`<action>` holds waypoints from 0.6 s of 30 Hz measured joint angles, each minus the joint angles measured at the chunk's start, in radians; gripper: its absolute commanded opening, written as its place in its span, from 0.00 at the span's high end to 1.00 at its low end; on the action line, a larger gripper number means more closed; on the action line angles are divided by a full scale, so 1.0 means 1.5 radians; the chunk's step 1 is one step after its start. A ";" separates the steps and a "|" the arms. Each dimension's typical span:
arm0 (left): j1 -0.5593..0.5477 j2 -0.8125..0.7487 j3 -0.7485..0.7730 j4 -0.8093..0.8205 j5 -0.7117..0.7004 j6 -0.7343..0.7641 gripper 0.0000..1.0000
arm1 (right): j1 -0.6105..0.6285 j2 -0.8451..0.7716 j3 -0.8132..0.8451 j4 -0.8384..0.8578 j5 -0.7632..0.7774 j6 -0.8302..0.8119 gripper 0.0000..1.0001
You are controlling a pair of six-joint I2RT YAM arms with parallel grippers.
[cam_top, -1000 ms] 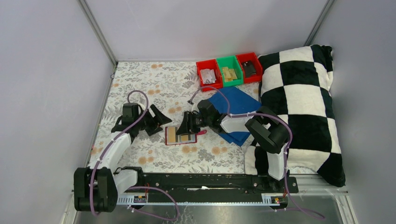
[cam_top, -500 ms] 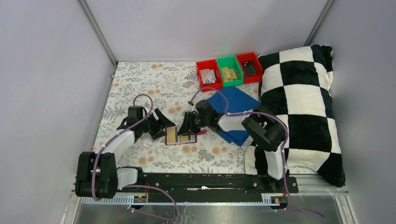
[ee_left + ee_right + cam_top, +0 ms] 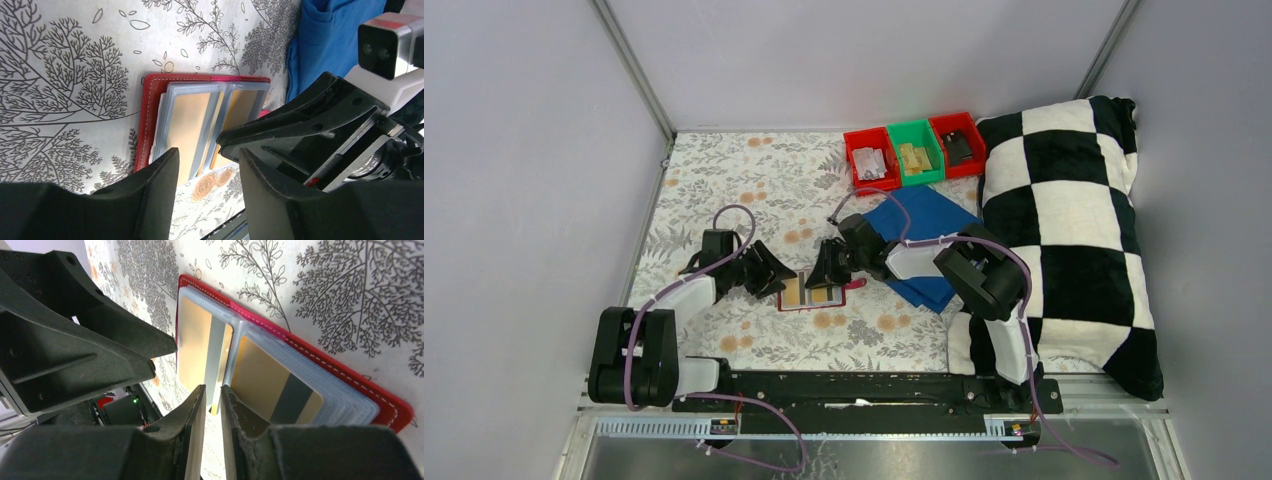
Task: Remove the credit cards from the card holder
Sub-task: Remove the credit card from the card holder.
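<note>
The red card holder lies open on the floral cloth, with tan-yellow cards in its clear sleeves. My left gripper is open at the holder's left edge; in the left wrist view its fingers straddle the near end of the left card. My right gripper rests over the holder's right page. In the right wrist view its fingers stand a narrow slit apart over the spine, between a tan card and a tan card with a dark stripe. No pale or dark grey card shows.
A folded blue cloth lies just right of the holder, under my right arm. Two red bins and a green bin stand at the back. A black-and-white checkered pillow fills the right side.
My left arm has lowered its open gripper at the holder's left edge. The right gripper has stayed on the holder.
</note>
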 measured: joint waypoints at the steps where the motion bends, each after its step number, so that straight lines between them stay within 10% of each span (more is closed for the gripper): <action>1: -0.001 0.000 -0.001 0.000 -0.001 0.001 0.52 | 0.000 0.003 0.004 -0.001 0.002 0.002 0.76; 18: -0.034 0.035 -0.009 0.025 -0.013 -0.001 0.61 | 0.000 0.009 0.011 -0.014 0.033 0.032 0.73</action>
